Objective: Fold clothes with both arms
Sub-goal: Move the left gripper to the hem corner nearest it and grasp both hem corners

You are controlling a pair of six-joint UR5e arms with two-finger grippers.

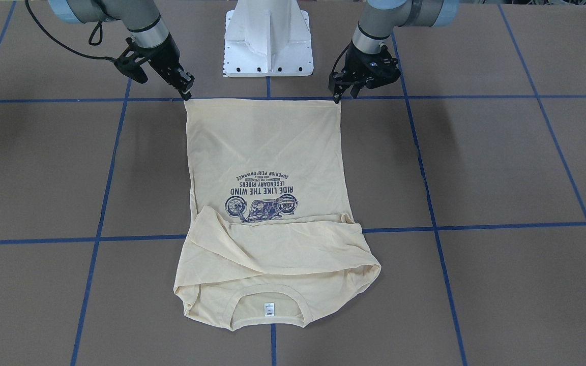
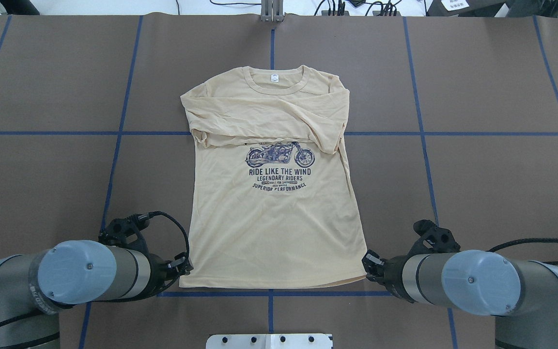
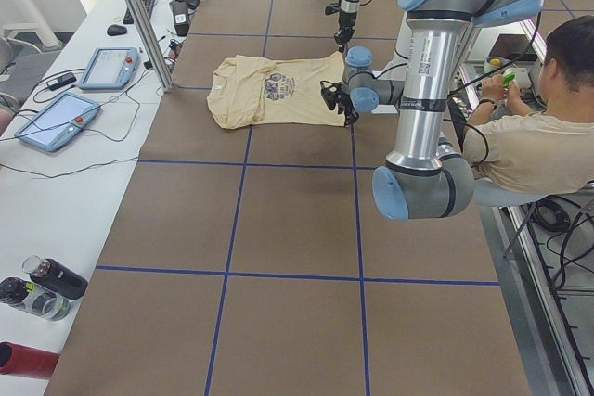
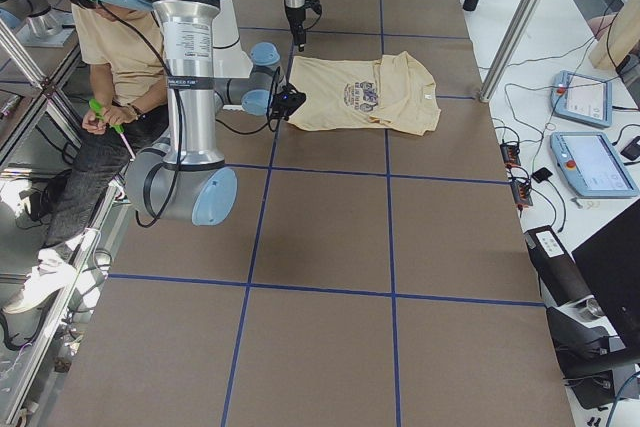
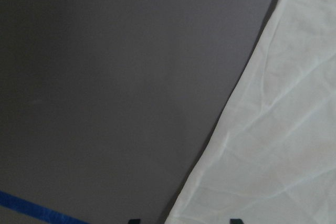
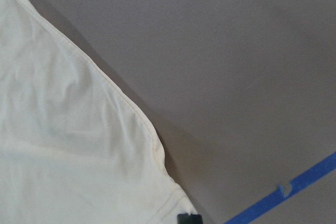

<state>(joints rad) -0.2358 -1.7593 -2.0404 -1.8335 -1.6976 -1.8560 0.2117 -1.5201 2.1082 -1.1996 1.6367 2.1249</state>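
Overhead exterior cam sums up my spot right now: the T-shirt (image 2: 274, 228) lies flat on the table (image 2: 477, 184), straight out in front of my white pedestal base (image 1: 267, 38). It's print side up, hem toward the base, with the collar and its little neck label (image 2: 274, 77) at the end farthest from the base. The sleeves (image 2: 264, 121) are folded across the chest, just beyond the motorcycle print (image 2: 280, 167) as seen from the base.

lurker: ok but what are the grippers doing? grabbing or just hanging out?

me: Both are down at the hem, the edge nearest the base. My left gripper (image 2: 184, 266) is at the hem corner on the base's left, fingers spread. The left wrist cam shows two fingertips (image 5: 234, 220) wide apart with the shirt's side edge running between them. My right gripper (image 1: 187, 92) is at the other hem corner, on the base's right. Its fingers look pressed together, and the right wrist cam shows one dark tip right on the fabric corner, so it looks like a pinch on the shirt. A blue tape line (image 2: 269, 293) runs just on the base side of the hem.
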